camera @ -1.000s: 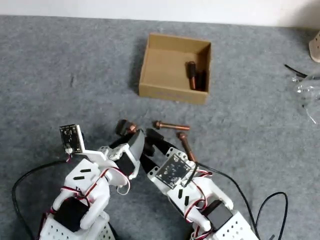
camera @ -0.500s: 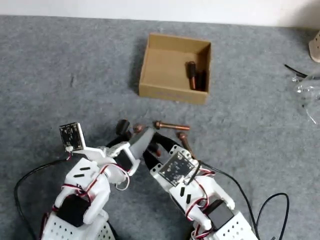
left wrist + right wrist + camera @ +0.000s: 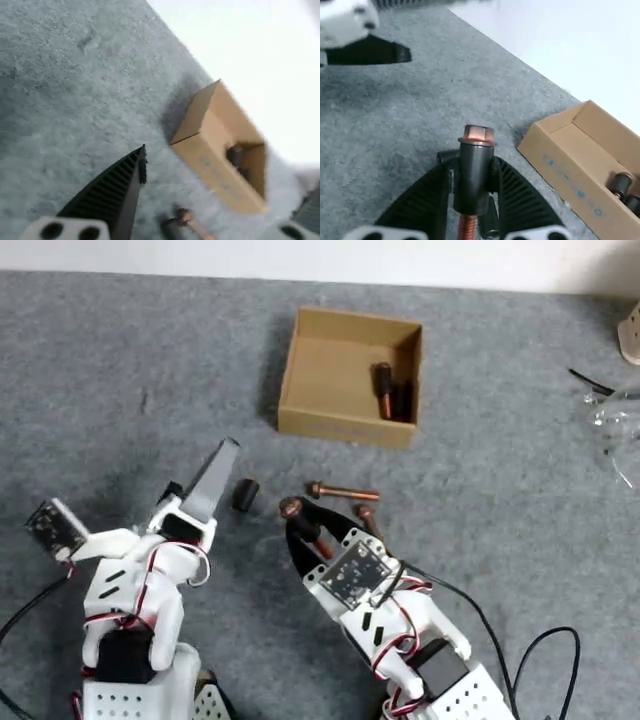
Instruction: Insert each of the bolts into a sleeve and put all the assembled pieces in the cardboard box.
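Right gripper (image 3: 471,162) clamped on sleeved bolt (image 3: 472,177) | left gripper (image 3: 203,472) spread, empty | loose sleeve (image 3: 245,493) lay between them | cardboard box (image 3: 345,425) toward table's (image 3: 100,360) far edge

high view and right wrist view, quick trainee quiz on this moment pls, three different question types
1. What lies in the cardboard box?
2. True or false: the right gripper holds a bare bolt.
3. The loose sleeve is: A in the box, B on the table, C in the right gripper.
Key: 1 assembled pieces; 2 false, it grips a sleeve with a bolt through it; 3 B.
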